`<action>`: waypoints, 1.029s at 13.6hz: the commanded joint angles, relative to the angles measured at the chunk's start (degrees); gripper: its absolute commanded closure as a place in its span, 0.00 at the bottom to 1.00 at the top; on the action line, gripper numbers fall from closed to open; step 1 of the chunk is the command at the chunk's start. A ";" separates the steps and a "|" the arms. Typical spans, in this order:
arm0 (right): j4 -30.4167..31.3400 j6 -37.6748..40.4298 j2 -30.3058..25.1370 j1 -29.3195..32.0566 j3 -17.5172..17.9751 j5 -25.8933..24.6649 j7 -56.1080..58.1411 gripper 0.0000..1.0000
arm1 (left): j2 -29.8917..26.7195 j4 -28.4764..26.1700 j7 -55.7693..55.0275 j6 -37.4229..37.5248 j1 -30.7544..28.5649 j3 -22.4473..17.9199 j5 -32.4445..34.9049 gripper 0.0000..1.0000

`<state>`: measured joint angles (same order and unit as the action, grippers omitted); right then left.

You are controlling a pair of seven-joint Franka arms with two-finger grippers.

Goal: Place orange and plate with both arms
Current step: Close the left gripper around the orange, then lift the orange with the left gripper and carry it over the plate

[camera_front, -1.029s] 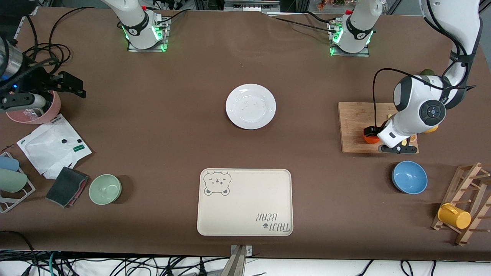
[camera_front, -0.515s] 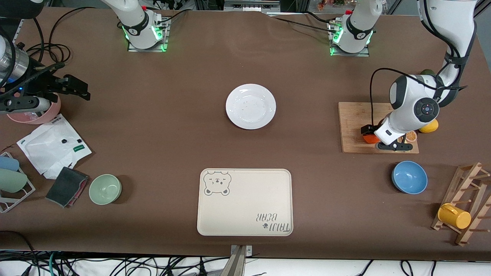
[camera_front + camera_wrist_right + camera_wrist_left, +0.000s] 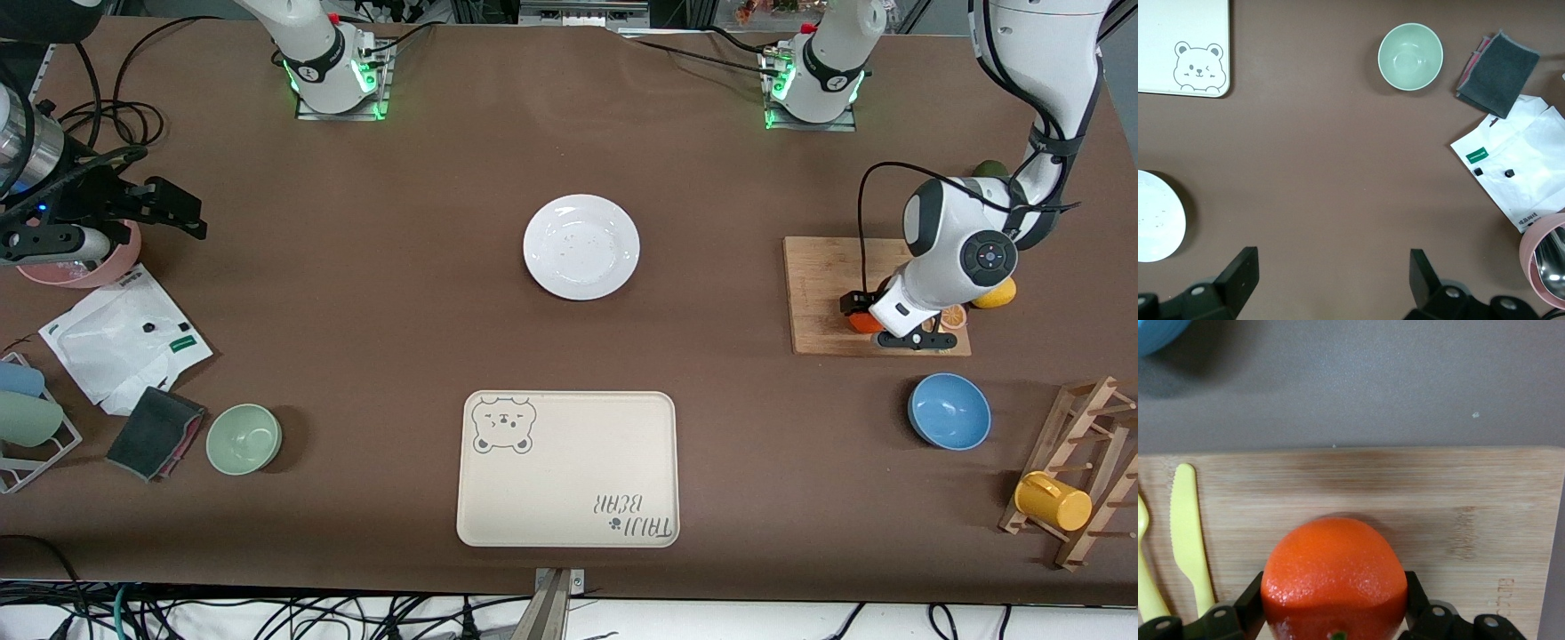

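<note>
Since the earlier frames the left gripper (image 3: pixel 861 313) has closed in; its fingers (image 3: pixel 1248 607) now clamp one orange (image 3: pixel 1334 579) on the cutting board (image 3: pixel 822 298). Right gripper (image 3: pixel 169 204), spread wide, waits over the table's right-arm end. One plate (image 3: pixel 581 246) remains mid-table, unmoved. One tray (image 3: pixel 567 468), three bowls.

right end effector (image 3: pixel 1328 287) fingers spread over bare table | plate (image 3: pixel 1155 217) | green bowl (image 3: pixel 1410 56) | bear tray (image 3: pixel 1181 47)

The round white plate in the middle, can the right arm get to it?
Probably yes. The round white plate lies alone on bare brown table, and the right hand is open, up over the table's end, with nothing between them.
</note>
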<state>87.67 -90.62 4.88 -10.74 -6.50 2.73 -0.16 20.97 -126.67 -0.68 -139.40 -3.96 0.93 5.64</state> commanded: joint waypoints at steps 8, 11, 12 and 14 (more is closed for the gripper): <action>0.22 1.32 -1.54 -0.68 0.35 -0.79 -0.81 0.00 | -6.28 6.77 -0.89 12.37 0.10 5.65 0.08 0.68; 0.22 1.94 -1.81 -0.68 0.08 -0.79 -0.89 0.00 | -7.17 10.73 -11.41 20.11 0.10 15.04 -4.49 0.68; 0.22 2.03 -1.98 -0.68 0.17 -0.88 -0.98 0.00 | -7.17 11.96 -16.23 21.00 0.10 18.03 -4.49 0.68; 0.22 2.03 -1.98 -0.68 0.26 -0.88 -1.07 0.00 | -7.08 12.41 -26.51 21.45 0.10 24.26 -4.58 0.68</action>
<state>87.68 -89.39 3.89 -11.23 -6.31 2.65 -0.19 13.65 -115.36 -19.87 -119.57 -3.54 20.90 2.09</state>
